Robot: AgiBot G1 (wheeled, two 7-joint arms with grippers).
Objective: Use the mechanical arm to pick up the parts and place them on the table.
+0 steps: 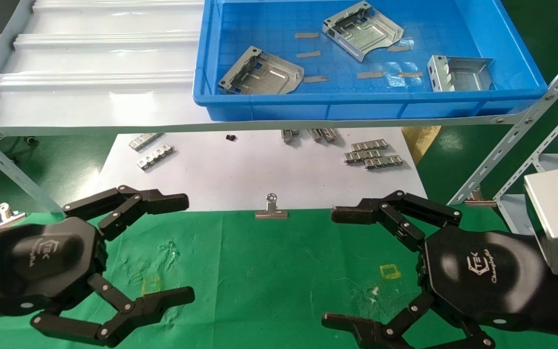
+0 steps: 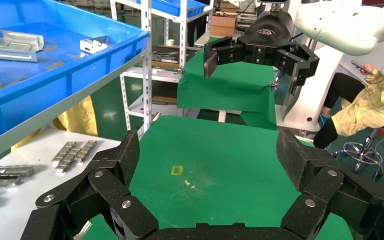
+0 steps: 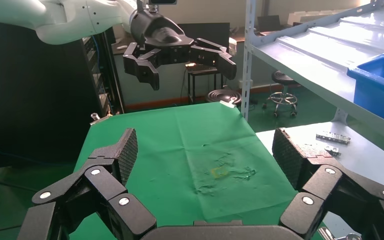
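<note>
Three shiny silver parts lie in the blue bin (image 1: 371,104) on the shelf: one at the bin's left (image 1: 262,72), one at the back middle (image 1: 362,30), one at the right (image 1: 459,72). My left gripper (image 1: 184,249) hovers open and empty over the green table (image 1: 269,281) at the near left. My right gripper (image 1: 332,266) hovers open and empty over the table at the near right. In the left wrist view the left gripper (image 2: 207,155) spans bare green cloth with a yellow square (image 2: 177,170). In the right wrist view the right gripper (image 3: 205,150) does the same.
A white sheet (image 1: 259,169) behind the green cloth carries small toothed metal strips (image 1: 372,155) and a silver binder clip (image 1: 271,209) at its near edge. The pale grey ribbed shelf (image 1: 90,63) overhangs the sheet; slotted shelf struts (image 1: 516,140) stand at the right.
</note>
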